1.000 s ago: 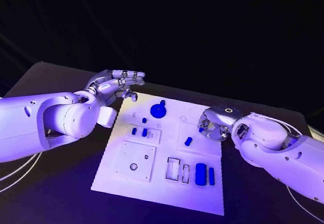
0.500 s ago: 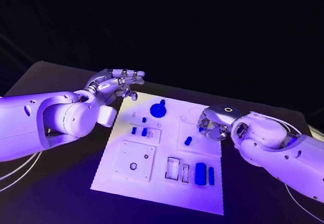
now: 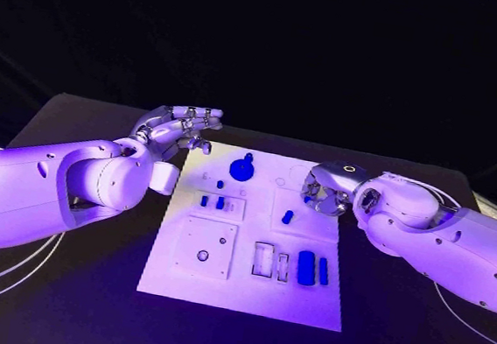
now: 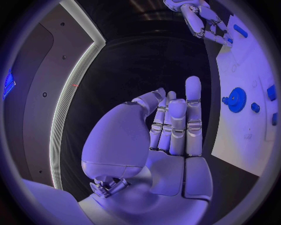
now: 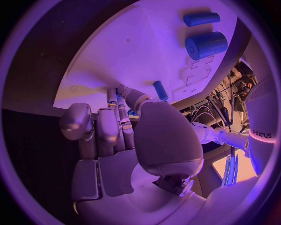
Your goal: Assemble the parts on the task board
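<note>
I see the task board flat in the middle of the black tabletop. Everything below is placed relative to the board.

Left hand hovers just off the board's far-left corner, palm sideways, fingers straight and close together — holding nothing. The wrist view confirms it: bare palm, nothing in it.

Right hand sits over the board's far-right edge, fingers curled down. In the right wrist view a small blue part shows between thumb and fingertips — looks pinched, though I can't see it fully.

On the board: blue gear near the far edge, small blue peg mid-board just under the right hand, thick blue cylinder and thin blue rod side by side near the right edge, closer to me.
</note>
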You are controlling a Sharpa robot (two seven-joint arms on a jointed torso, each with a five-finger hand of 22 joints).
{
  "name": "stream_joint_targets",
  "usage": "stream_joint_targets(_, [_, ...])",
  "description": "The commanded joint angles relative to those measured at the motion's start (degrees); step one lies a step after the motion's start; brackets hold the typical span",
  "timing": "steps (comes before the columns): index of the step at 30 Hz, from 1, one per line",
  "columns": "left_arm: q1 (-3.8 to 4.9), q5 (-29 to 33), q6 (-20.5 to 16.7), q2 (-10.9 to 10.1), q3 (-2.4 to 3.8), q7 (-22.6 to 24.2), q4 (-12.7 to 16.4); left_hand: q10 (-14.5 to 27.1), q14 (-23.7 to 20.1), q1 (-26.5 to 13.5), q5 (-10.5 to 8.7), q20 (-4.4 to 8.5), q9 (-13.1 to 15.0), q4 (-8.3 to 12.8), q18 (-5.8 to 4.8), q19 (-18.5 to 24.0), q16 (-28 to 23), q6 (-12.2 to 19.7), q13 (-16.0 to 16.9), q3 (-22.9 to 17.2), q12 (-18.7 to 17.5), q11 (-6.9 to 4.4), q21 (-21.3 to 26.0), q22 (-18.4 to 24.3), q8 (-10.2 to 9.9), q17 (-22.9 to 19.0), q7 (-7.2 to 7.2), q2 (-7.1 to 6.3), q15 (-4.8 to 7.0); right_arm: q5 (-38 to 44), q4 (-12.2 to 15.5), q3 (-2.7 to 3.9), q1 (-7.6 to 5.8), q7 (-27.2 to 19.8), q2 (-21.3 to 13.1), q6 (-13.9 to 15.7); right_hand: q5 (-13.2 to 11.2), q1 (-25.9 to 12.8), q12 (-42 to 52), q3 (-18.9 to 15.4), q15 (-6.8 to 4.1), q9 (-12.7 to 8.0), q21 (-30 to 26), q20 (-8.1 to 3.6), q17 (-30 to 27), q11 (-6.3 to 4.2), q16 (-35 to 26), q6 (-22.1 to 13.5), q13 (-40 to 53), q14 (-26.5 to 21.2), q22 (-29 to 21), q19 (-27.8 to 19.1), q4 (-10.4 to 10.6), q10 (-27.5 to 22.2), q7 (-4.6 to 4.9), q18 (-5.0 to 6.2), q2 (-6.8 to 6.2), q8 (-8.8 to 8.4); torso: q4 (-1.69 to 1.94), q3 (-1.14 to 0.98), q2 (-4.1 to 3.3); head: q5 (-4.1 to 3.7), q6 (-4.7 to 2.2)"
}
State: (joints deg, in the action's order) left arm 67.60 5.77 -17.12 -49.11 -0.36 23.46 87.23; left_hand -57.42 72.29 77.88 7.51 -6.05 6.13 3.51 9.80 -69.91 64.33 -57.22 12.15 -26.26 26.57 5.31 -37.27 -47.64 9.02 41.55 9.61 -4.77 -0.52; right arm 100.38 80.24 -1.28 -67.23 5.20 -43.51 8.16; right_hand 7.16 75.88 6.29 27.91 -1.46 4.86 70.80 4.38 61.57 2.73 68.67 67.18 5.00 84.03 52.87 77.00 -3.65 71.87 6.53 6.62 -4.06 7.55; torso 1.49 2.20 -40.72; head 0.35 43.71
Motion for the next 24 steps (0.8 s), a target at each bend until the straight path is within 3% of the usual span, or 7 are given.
stream_joint_targets(1, [-0.01, 0.1, 1.2, 0.1, 0.03, 0.4, 0.0, 0.4, -0.3, 0.5, 0.08, -0.13, -0.1, 0.5, 0.71, 0.4, -0.4, 0.4, 0.1, 0.0, 0.3, 0.00, 0.3, 0.1, 0.3, -0.1, 0.13, -0.01, 0.04, -1.8, 0.4, -0.11, 0.21, -1.2, 0.1, 2.8, -0.4, 0.4, 0.2, 0.1, -0.51, 0.8, 0.4, -0.11, 0.1, -0.15, 0.4, 0.8, 0.1, 2.0, 0.3, 0.6, -0.3, 0.7, -0.31, -0.02, 0.87, 0.26, 0.05, 0.00, 0.01, -0.03, 0.00])
stream_joint_targets(15, [-0.01, 0.1, 1.2, 0.0, 0.03, 0.0, -0.5, 0.4, -0.3, 0.6, 0.09, -0.12, -0.1, 0.5, 0.71, 0.4, -0.4, 0.4, 0.1, 0.0, 0.4, 0.00, 0.3, 0.1, 0.3, -0.1, 0.14, 0.00, 0.04, -5.1, 1.9, 0.20, 0.05, -0.5, -1.7, 6.7, -0.6, 0.4, 0.0, 0.2, -0.58, 0.9, 0.6, -0.22, -0.1, -0.13, 0.3, 0.7, 0.0, 1.9, 0.7, 0.8, -0.3, 0.8, -0.23, -0.08, 0.94, 0.18, -0.09, 0.00, 0.07, 0.04, -0.03])
stream_joint_targets(24, [0.00, 0.1, 1.1, 0.0, 0.03, -0.3, -0.8, 0.4, -0.3, 0.7, 0.08, -0.12, -0.1, 0.6, 0.71, 0.3, -0.4, 0.4, 0.1, 0.0, 0.4, 0.02, 0.4, 0.1, 0.3, -0.2, 0.16, 0.00, 0.04, -7.8, 5.2, 0.64, -0.14, -0.8, -3.4, 7.5, -0.7, 0.3, -0.1, 0.2, -0.57, 0.9, 0.6, -0.25, -0.1, -0.10, 0.3, 0.6, 0.0, 2.0, 0.8, 0.8, -0.3, 0.8, -0.20, -0.11, 0.89, 0.15, -0.04, -0.02, 0.02, 0.22, -0.12])
